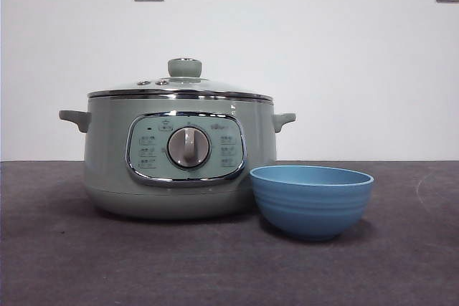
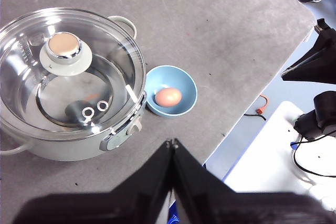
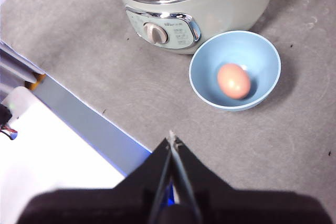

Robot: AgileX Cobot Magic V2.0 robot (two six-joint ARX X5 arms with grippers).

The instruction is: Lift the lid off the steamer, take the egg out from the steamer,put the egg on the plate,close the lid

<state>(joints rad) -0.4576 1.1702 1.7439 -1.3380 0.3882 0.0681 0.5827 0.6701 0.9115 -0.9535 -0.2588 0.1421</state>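
Above the tabletop's [image 2: 220,30] near edge, I am holding my left claw [image 2: 173,142] and my right claw [image 3: 171,137] pinched to narrow points, both carrying nothing. Beyond them, one egg [image 3: 233,80] is lying in the one blue plate [image 3: 202,80], just beside the one steamer [image 1: 107,170]. Its single glass lid [image 2: 113,51] is sitting on the rim. The egg looks light and fragile, so I'd cradle its sides gently; the lid seems stiff, heavyish, slippery, best taken by its knob [image 2: 64,51].
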